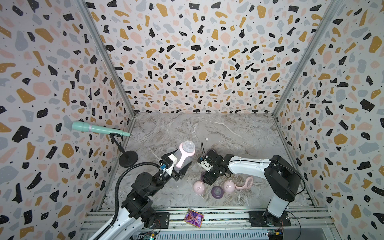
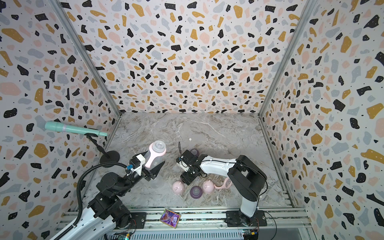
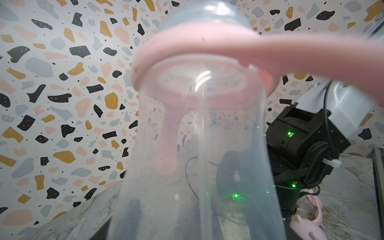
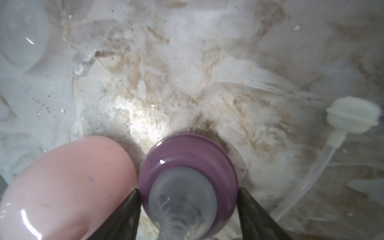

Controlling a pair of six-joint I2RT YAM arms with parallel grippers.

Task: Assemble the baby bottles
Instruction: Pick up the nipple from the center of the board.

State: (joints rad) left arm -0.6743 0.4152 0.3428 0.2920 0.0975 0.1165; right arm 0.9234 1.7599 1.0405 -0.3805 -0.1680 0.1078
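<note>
My left gripper (image 1: 177, 163) is shut on the lower body of a clear baby bottle (image 1: 185, 152), held tilted above the table. The bottle fills the left wrist view (image 3: 197, 145) and hides the jaws. A pink two-handled collar (image 3: 187, 52) sits round its neck. My right gripper (image 4: 189, 191) points down at the table, its two black fingers (image 4: 126, 207) open around a purple teat ring (image 4: 187, 158). A pink cap (image 4: 68, 180) lies right beside that ring. In a top view, two pink caps (image 1: 199, 187) (image 1: 229, 186), another purple teat ring (image 1: 217, 192) and a loose pink collar (image 1: 246, 182) lie near the front.
A mint microphone (image 1: 99, 128) on a black stand (image 1: 128, 159) sits at the left wall. A white straw weight (image 1: 206, 139) lies mid-table. A clear bottle (image 4: 18, 35) rests near the right gripper. A colourful card (image 1: 193, 218) lies on the front rail. Patterned walls enclose three sides.
</note>
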